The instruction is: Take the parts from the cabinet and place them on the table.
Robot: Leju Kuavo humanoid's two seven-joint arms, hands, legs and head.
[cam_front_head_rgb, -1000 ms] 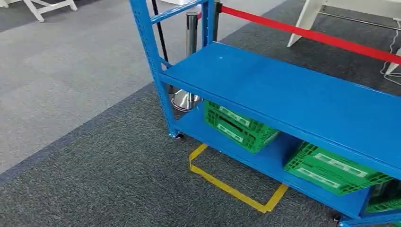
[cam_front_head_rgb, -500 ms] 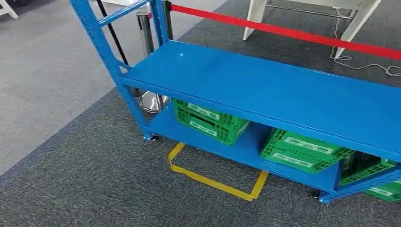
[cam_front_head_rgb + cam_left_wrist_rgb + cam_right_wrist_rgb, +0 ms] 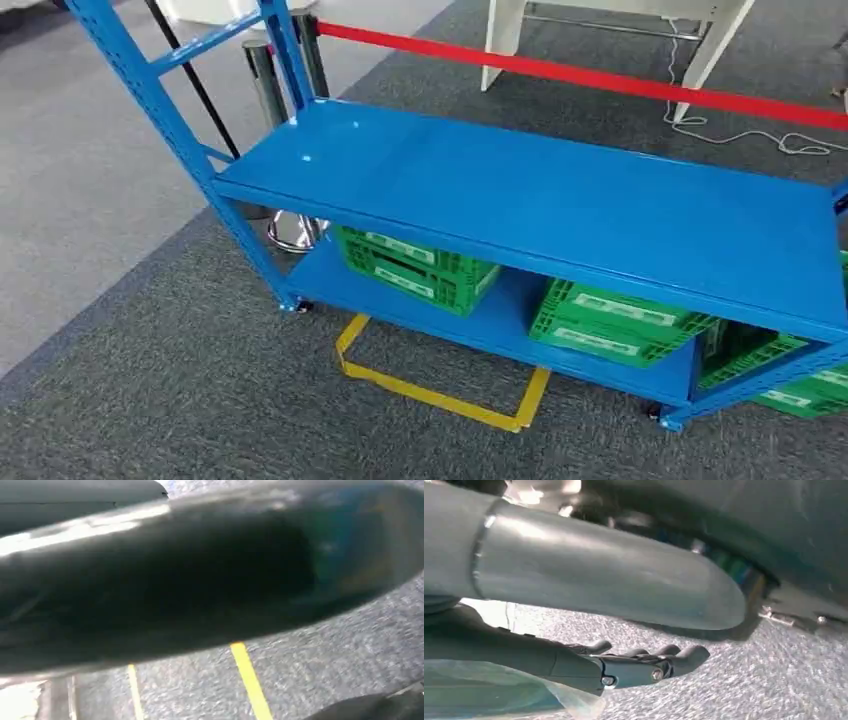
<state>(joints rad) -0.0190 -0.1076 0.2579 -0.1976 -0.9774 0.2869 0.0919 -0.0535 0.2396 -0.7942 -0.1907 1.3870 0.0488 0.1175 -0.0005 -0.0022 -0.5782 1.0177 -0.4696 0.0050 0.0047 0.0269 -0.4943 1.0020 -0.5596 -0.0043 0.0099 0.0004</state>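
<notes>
Looking down, you see blue cabinet [image 3: 560, 215], top shelf bare; green crates [image 3: 410, 265] on bottom shelf, contents unseen. Right robot hand [image 3: 644, 665] holds clear plastic bag [image 3: 499, 690]. Left robot hand state: cannot tell.

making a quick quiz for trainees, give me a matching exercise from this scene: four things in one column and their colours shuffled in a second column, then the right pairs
Things:
1. shelf rack
2. crates on the bottom shelf
3. barrier belt behind the rack
4. tape outline on the carpet

Colours:
A. yellow
B. red
C. blue
D. green

Pairs: 1-C, 2-D, 3-B, 4-A
</notes>
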